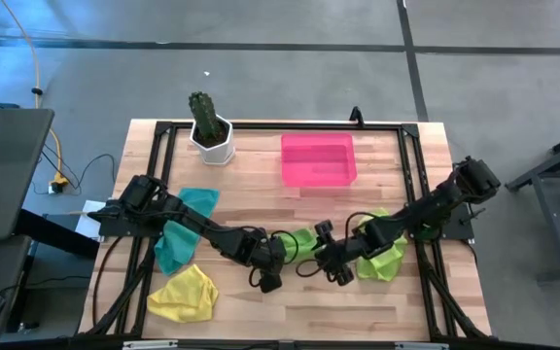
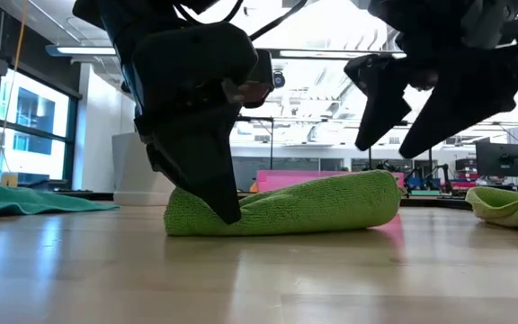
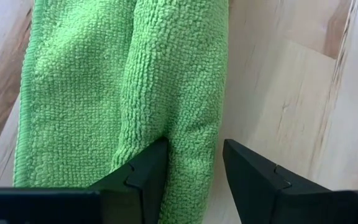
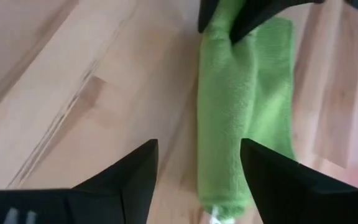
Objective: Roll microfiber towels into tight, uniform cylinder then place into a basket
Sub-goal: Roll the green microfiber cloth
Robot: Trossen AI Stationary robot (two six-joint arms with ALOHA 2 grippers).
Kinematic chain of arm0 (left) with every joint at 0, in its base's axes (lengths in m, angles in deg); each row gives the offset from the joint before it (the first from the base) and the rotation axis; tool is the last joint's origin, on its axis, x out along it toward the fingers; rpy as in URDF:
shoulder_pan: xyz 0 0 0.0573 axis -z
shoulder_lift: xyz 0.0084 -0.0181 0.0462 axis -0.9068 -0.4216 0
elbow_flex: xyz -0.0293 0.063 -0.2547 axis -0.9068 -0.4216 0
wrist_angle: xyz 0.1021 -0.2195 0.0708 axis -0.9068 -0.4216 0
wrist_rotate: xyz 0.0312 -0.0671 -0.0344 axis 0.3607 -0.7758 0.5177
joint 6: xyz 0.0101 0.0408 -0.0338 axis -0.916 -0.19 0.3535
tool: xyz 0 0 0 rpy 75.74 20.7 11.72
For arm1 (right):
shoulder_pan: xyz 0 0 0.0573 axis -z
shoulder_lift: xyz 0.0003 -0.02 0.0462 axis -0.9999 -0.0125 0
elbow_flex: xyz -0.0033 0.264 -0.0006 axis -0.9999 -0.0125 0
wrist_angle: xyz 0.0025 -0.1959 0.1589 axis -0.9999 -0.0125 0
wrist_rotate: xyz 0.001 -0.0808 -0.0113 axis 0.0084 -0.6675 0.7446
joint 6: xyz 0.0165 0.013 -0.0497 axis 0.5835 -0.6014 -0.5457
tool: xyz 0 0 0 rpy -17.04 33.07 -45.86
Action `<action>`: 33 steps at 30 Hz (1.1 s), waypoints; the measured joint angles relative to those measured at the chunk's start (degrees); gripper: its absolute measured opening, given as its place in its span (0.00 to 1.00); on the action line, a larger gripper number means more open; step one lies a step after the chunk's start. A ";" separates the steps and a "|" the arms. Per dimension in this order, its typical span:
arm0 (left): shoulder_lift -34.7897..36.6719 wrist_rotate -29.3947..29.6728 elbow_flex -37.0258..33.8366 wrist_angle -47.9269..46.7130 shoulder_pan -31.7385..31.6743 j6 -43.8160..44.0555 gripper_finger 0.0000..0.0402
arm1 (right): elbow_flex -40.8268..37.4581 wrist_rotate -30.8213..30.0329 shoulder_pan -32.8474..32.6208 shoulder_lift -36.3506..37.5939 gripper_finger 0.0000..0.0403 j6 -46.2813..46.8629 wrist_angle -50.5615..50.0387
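We take the rolled green towel (image 1: pixel 299 240) as our landmark: it lies at the near middle of the table (image 1: pixel 261 311), its long axis running from one arm toward the other. The left gripper (image 3: pixel 194 163) sits at the roll's left end, one finger pressed into the nap and the other on bare wood beside it, jaws moderately parted; we judge it to be pinning the roll, not clamping it. The right gripper (image 4: pixel 197 163) hangs above the roll's right end, jaws spread wide and clear of the cloth, holding nothing. The left is the nearer. Beyond the roll, toward the far edge, stands the pink basket (image 1: pixel 318 160); we see no towel in it, so placement is not yet done.
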 joint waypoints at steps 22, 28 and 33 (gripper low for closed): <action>-0.02 -0.03 0.00 0.13 0.00 -0.04 0.37 | 0.08 -1.84 6.65 -9.18 0.56 -2.32 2.93; -0.02 -0.01 0.00 0.13 0.00 -0.12 0.37 | 0.07 -1.44 7.30 -9.18 0.56 -2.47 2.63; -0.03 0.05 0.00 0.13 0.00 -0.20 0.37 | 0.07 -1.36 7.30 -9.18 0.52 -0.76 1.54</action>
